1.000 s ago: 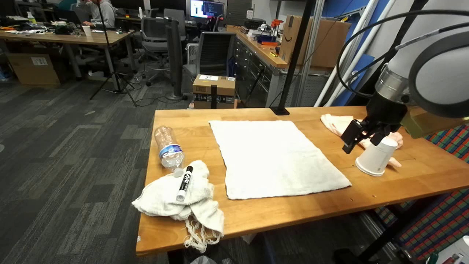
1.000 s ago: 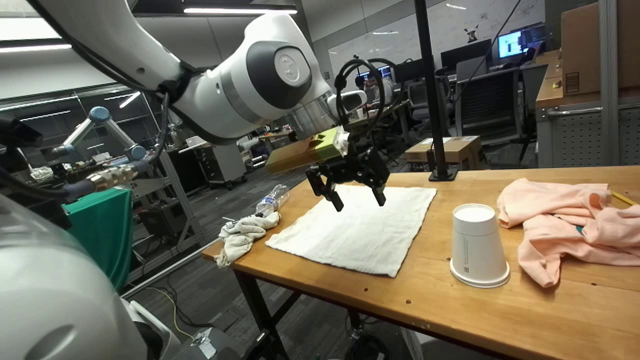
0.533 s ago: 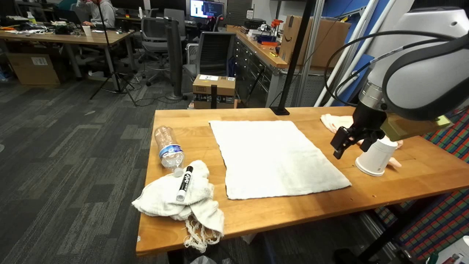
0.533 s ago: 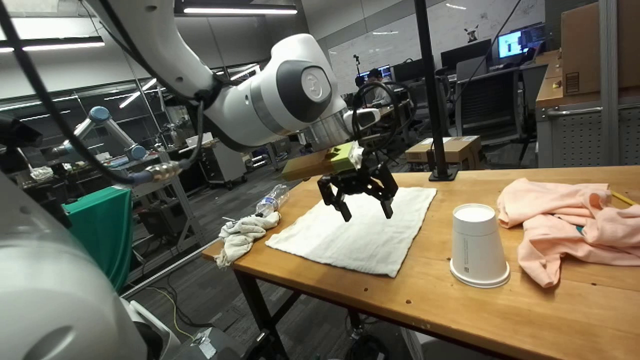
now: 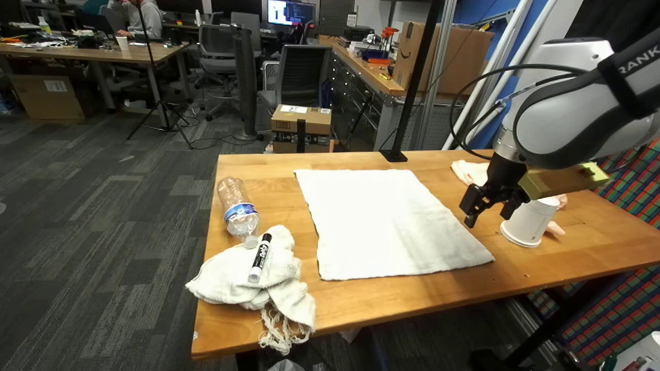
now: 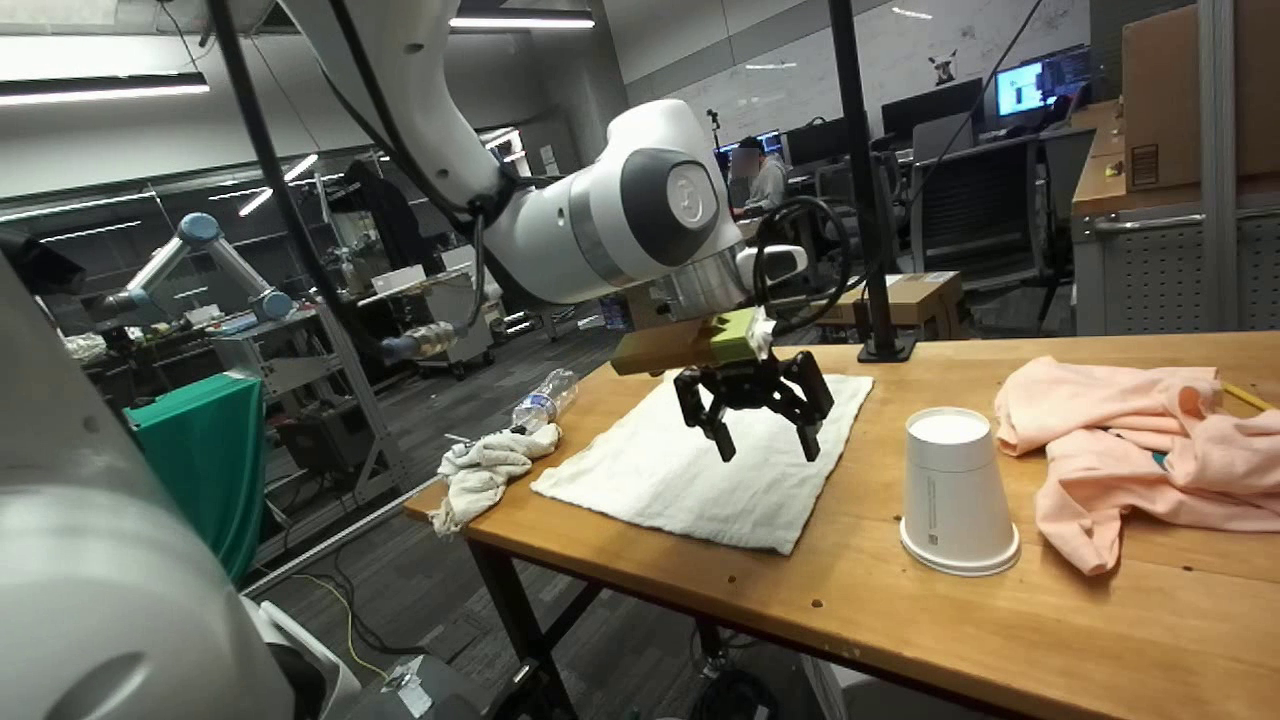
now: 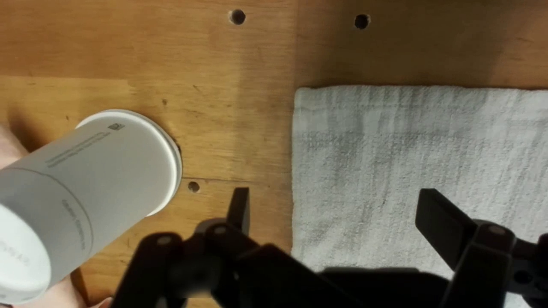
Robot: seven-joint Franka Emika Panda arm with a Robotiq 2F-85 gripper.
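My black gripper (image 5: 487, 217) is open and empty. It hangs in the air above the table, near the right part of a flat white cloth (image 5: 381, 226). In the wrist view, one finger is over the cloth (image 7: 364, 149) and the other over bare wood, with the gripper (image 7: 334, 199) spanning the cloth's edge. An upside-down white paper cup (image 6: 955, 495) stands beside the cloth, apart from my gripper (image 6: 769, 455). The cup also shows at the left of the wrist view (image 7: 107, 167). A crumpled pink cloth (image 6: 1110, 430) lies beyond the cup.
A clear plastic bottle (image 5: 240, 208) lies at the table's far end from the cup. Beside it is a crumpled white cloth (image 5: 232, 273) with a black-and-white marker (image 5: 260, 257) on top. A black pole (image 6: 870, 200) rises from the table's edge. A yellow stick (image 6: 1245, 396) lies by the pink cloth.
The arm has moved down toward the table and across, left in an exterior view and right in an exterior view. The gripper stays open. The things on the table have not moved.
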